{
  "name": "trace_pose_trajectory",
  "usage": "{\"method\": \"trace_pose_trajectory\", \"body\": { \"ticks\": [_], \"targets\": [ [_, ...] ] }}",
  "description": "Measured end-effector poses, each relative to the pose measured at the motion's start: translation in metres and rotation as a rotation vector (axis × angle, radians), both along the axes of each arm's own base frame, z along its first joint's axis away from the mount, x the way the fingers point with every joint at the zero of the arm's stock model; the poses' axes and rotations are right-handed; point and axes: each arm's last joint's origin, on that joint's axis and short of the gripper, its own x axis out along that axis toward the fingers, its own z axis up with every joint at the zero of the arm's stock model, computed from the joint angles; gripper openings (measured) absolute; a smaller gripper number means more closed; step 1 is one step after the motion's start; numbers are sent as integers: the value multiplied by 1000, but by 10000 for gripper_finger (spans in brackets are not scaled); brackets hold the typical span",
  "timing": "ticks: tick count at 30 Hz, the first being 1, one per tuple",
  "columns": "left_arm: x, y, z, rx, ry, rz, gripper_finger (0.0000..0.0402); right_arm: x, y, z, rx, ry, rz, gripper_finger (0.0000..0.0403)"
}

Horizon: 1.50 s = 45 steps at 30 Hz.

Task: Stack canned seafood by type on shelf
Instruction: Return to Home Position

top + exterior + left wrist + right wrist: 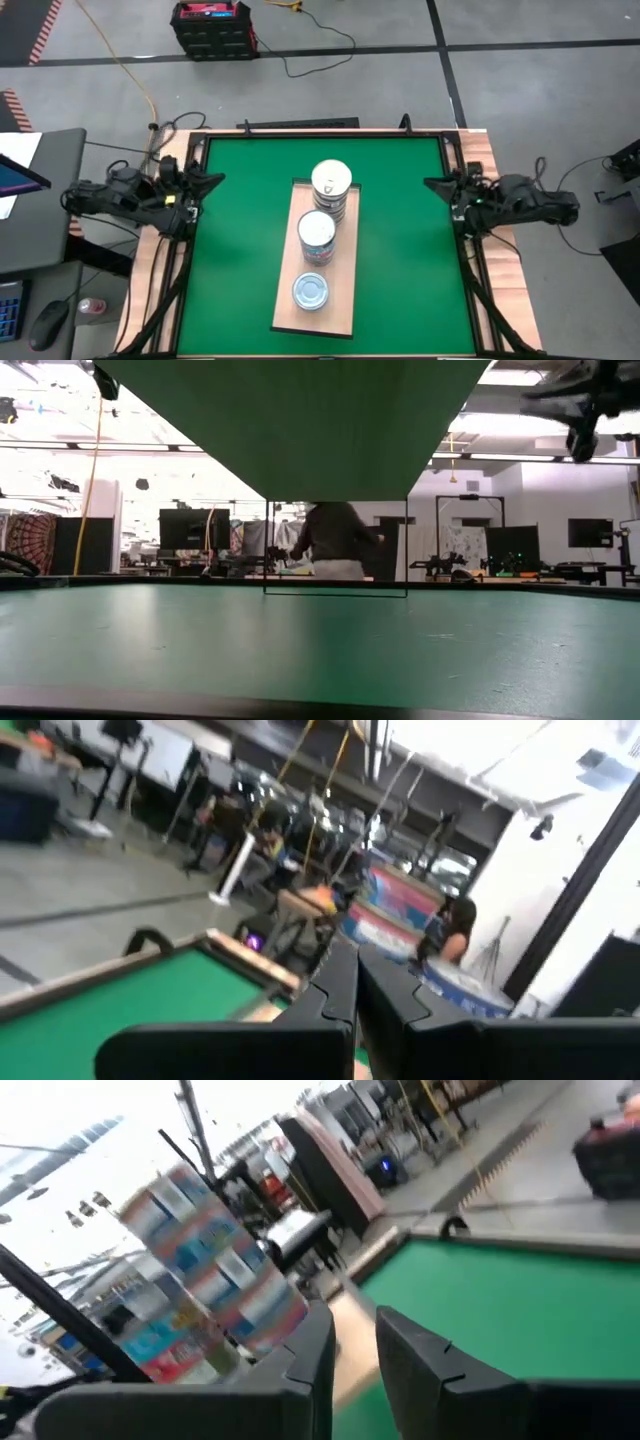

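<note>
The pale wooden shelf stands lengthwise, raised above the middle of the green mat. Three groups of canned seafood stand on it in a row: a tall stack with a pale top at the far end, a stack with a silver top in the middle, and a low silver-topped tin at the near end. My left gripper hovers at the mat's left edge, shut and holding nothing. My right gripper hovers at the right edge, its fingers a narrow gap apart and holding nothing. The low view shows no tins.
A wooden table rim and a dark frame surround the mat. Bare green mat lies on both sides of the shelf. A person stands in the room beyond the far edge, and another person shows in the left wrist view.
</note>
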Motion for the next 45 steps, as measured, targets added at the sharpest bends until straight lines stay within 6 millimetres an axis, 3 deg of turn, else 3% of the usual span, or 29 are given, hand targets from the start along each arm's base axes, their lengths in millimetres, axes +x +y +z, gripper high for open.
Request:
{"method": "trace_pose_trajectory", "body": {
  "ticks": [5, 11, 20, 26, 32, 37, 45],
  "targets": [
    [-18, 6, -3, 5, -28, 51, 0, -15, -3, 24, -91, -34, -32, 98],
    [-9, 5, -35, -42, -21, 53, 0, -19, -4, 29, -142, -21, -67, 97],
    [7, 5, -84, -72, -122, 60, 0, 1, -4, -2, -40, 13, -76, 97],
    [15, 4, -101, -71, -150, 13, 0, 13, -3, -19, 25, -38, -24, 97],
    [21, 3, -119, -77, -90, 2, 0, 18, -2, -31, 92, -30, -23, 97],
    [21, 5, -121, -75, -64, 80, 0, 18, -4, -42, 171, 37, -108, 97],
    [25, 6, -141, 68, 187, 152, 0, 16, -4, -58, 57, 253, -111, 97]
  ]
}}
